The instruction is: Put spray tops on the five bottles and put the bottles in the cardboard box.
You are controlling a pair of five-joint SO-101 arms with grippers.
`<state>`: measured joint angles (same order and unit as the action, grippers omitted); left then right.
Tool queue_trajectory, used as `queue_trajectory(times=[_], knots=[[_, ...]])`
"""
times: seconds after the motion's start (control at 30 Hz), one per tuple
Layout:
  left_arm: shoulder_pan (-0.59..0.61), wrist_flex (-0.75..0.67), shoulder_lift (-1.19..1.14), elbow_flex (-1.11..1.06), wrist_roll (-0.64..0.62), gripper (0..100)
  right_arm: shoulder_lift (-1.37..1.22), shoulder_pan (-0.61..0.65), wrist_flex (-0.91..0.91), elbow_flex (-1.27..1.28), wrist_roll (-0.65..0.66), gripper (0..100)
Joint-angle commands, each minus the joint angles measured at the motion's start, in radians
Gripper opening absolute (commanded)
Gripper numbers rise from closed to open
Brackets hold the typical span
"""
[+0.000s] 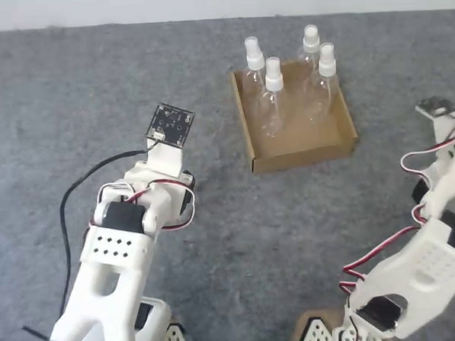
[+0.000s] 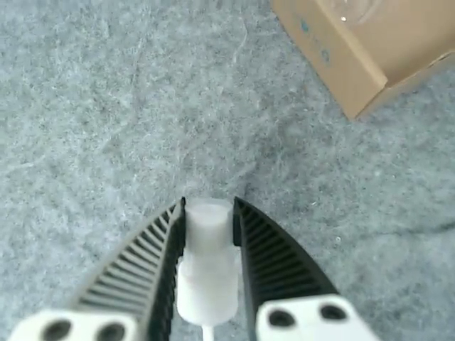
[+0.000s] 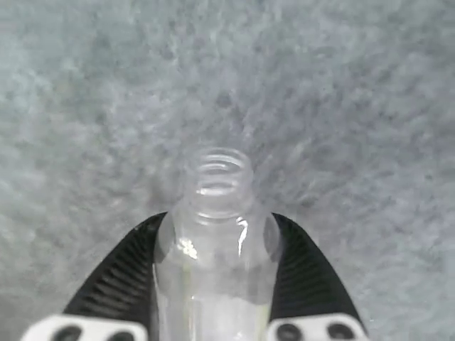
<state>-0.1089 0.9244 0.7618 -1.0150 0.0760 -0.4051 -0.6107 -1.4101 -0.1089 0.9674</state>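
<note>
My left gripper (image 2: pixel 208 207) is shut on a white spray top (image 2: pixel 208 249), held over the grey carpet a short way from a corner of the cardboard box (image 2: pixel 355 64). My right gripper (image 3: pixel 220 224) is shut on a clear bottle (image 3: pixel 217 192) whose threaded neck is bare. In the high view the cardboard box (image 1: pixel 303 153) stands at the back, and several clear bottles with white spray tops (image 1: pixel 273 80) stand upright in it. The left arm (image 1: pixel 149 197) is left of the box; the right arm (image 1: pixel 443 197) is at the right edge.
Grey carpet (image 1: pixel 292 236) covers the table between the two arms and in front of the box. A black cable (image 1: pixel 69 202) loops beside the left arm. Red and white wires (image 1: pixel 384 246) hang along the right arm.
</note>
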Motion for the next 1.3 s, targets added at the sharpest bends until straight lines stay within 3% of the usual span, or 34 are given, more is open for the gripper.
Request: queue_trajectory(times=[0.0,0.3,0.57,0.77,0.93,1.1,1.27], knots=[[0.005,-0.018,0.043,0.036,-0.054,1,0.142,0.096,-0.076,-0.058,-0.094,0.6],[0.112,0.072,0.044,0.217,-0.078,1,0.581,0.403,-0.064,0.180,-0.348,0.6],[0.164,0.209,0.046,0.433,-0.117,1,0.993,0.858,0.090,0.516,-0.618,0.6],[0.164,0.307,0.175,0.578,-0.181,1,1.101,1.179,0.274,0.710,-0.749,0.6],[0.164,0.265,0.373,0.585,-0.180,1,1.099,1.331,0.510,0.832,-0.816,0.6],[0.160,0.189,0.387,0.587,-0.187,1,1.107,1.474,0.713,0.968,-0.815,0.6],[0.160,0.072,0.388,0.588,-0.252,1,1.101,1.515,0.823,1.059,-0.818,0.6]])
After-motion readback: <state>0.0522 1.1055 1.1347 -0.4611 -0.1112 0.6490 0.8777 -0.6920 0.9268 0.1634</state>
